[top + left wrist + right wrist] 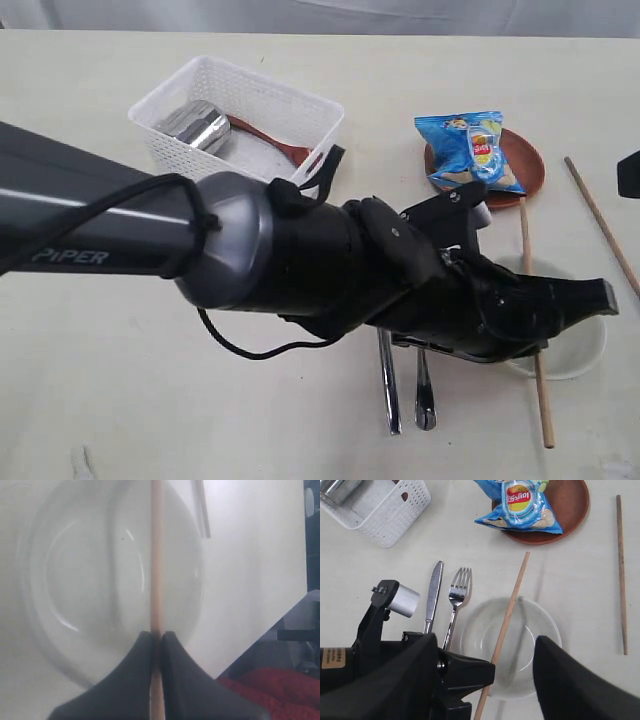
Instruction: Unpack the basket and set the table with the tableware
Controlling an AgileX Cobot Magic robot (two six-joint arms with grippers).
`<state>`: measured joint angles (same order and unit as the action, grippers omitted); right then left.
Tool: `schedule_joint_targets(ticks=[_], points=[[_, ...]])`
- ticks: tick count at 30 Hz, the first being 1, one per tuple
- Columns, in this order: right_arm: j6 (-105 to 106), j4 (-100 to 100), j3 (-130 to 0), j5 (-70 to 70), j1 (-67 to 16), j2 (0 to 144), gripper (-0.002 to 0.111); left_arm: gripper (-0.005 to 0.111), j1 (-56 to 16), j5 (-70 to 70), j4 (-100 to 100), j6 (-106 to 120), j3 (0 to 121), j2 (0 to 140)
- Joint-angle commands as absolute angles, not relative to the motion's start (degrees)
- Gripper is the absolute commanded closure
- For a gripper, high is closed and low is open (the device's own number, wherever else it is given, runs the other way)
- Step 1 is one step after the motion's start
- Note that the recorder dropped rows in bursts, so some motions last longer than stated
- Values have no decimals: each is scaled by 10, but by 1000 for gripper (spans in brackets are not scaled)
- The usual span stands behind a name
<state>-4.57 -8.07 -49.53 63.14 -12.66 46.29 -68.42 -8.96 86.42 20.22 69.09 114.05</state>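
Chopstick of pale wood (157, 555) over round translucent bowl (75, 580)
Left gripper (157, 634) pinches it, long axis straight out from jaws across the bowl, lower right in exterior view; right gripper (485, 650) spread.

Cream table (110, 400) — basket (172, 148), plate (526, 166), bowl (586, 350), knife (434, 592), fork (459, 587), loose chopstick (600, 220) on top.
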Motion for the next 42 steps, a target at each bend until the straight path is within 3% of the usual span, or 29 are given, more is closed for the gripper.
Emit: schedule_joint_targets(ticks=[1, 13, 15, 16, 19, 31, 39, 42], points=[[-34, -74, -500, 639, -128, 464, 54, 106, -684, -78, 840, 202, 682, 1140], [-32, -80, -500, 642, -128, 464, 54, 106, -680, -80, 840, 203, 677, 1140], [-32, -80, -500, 646, -128, 464, 54, 94, -680, -80, 840, 203, 677, 1140], [-31, -80, -500, 647, -128, 464, 54, 79, -680, -80, 840, 203, 677, 1140], [-30, -80, -500, 647, -128, 464, 54, 65, -680, -80, 840, 203, 677, 1140], [-28, -80, -500, 650, -128, 463, 54, 67, -665, -81, 800, 213, 677, 1087], [-12, -118, -500, 648, -128, 463, 54, 68, -658, -81, 650, 213, 676, 980], [-8, -124, -516, 648, -128, 463, 54, 74, -657, -73, 620, 212, 651, 927]])
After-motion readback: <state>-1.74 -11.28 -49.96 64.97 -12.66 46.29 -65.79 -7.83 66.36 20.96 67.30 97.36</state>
